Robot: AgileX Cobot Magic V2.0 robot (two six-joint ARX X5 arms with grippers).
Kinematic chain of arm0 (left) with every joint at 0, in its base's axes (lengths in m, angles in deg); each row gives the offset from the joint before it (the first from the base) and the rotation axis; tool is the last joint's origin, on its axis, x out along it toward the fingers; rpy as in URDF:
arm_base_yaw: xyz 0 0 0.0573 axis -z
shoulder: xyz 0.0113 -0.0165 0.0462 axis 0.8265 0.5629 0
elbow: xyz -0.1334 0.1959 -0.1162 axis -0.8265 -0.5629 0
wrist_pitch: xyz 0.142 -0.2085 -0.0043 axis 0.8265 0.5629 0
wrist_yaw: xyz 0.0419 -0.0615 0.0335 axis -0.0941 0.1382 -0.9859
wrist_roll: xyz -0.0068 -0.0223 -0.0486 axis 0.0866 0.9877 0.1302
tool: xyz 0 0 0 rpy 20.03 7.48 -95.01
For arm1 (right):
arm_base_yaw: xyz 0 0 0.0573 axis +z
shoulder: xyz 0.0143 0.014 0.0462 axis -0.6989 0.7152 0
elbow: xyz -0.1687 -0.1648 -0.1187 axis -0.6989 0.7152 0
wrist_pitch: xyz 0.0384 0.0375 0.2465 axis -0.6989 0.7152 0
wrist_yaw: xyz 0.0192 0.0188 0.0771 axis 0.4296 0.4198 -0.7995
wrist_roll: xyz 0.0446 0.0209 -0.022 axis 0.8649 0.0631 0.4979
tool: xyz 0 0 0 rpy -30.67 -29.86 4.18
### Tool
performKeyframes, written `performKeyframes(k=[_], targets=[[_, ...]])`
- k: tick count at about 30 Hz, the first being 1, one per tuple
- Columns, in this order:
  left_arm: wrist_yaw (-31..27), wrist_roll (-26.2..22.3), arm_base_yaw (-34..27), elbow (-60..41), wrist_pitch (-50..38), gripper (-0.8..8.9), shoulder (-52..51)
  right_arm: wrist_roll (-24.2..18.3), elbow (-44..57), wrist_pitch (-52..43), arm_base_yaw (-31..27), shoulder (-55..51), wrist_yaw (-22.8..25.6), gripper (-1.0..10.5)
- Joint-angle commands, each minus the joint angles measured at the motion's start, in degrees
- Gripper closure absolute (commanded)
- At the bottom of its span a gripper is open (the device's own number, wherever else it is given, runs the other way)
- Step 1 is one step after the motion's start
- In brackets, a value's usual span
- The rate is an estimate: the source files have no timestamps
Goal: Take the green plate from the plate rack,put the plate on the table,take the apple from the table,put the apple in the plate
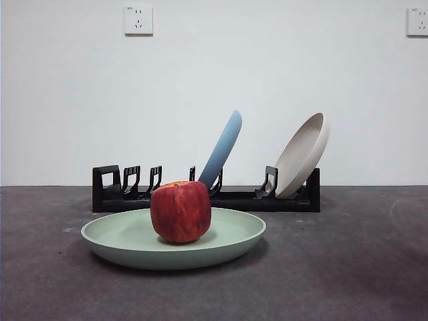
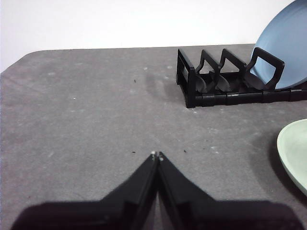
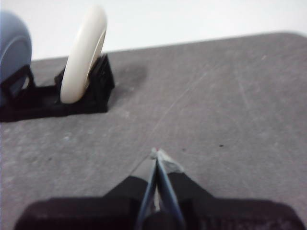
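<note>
Red streaked apple (image 1: 180,211) sits in the matte sage-green round plate (image 1: 227,244), mid-table (image 1: 361,267). Left gripper (image 2: 157,155) and right gripper (image 3: 155,152) both closed, empty, well apart. Only risk I see: a bump rolling the apple out.

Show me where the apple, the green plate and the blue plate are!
apple (image 1: 180,211), front view, middle of its red side.
green plate (image 1: 231,235), front view, bare rim beside the apple.
blue plate (image 1: 223,148), front view, its tilted back.
</note>
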Motion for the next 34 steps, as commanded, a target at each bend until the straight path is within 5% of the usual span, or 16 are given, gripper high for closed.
performKeyframes(k=[1,34], targets=[[-0.1,0.4,-0.2,-0.8,-0.1,8.16,-0.1,0.8,0.6,0.4,1.1,-0.2,0.0,9.5],[-0.1,0.4,-0.2,-0.8,-0.1,8.16,0.0,1.1,0.6,0.3,1.4,-0.1,0.0,9.5]])
